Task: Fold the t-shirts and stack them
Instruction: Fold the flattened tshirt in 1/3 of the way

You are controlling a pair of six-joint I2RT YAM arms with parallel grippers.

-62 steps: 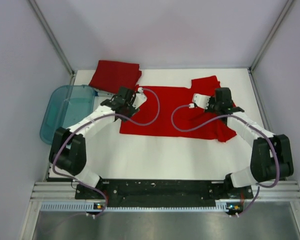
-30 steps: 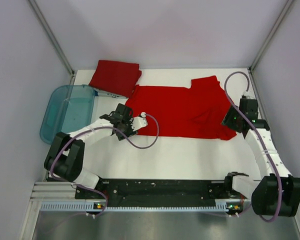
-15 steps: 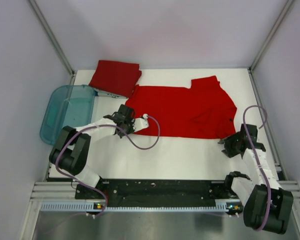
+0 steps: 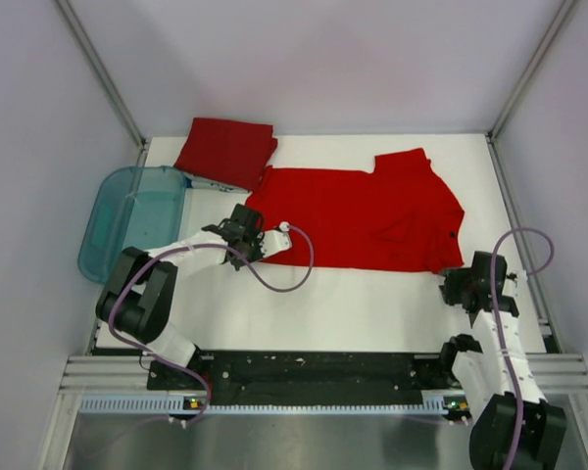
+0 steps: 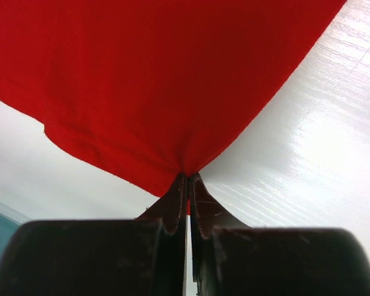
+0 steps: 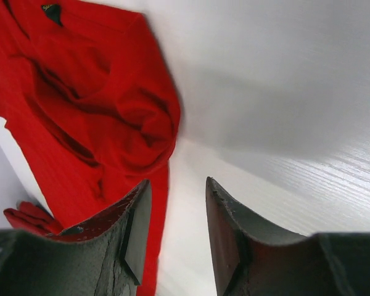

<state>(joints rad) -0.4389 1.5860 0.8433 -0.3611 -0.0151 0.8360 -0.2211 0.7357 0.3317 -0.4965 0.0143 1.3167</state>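
Observation:
One red t-shirt (image 4: 358,215) lies spread flat across the middle of the white table. A second t-shirt (image 4: 225,149), folded, rests at the back left. My left gripper (image 4: 255,245) sits at the spread shirt's near-left corner. In the left wrist view that gripper (image 5: 188,180) is shut, and the red fabric (image 5: 160,80) is pinched between its tips. My right gripper (image 4: 453,284) is low by the shirt's near-right corner. In the right wrist view it (image 6: 177,185) stands open with nothing gripped, and the crumpled shirt edge (image 6: 80,111) lies by its left finger.
A translucent teal tub (image 4: 132,220) hangs over the table's left edge, close to my left arm. Grey walls and metal posts enclose the table (image 4: 353,304) at the back and sides. The black base rail runs along the near edge.
My left gripper closed on the shirt's near-left corner. My right arm pulled back from the shirt's right side toward the near-right corner, its jaws opening partway.

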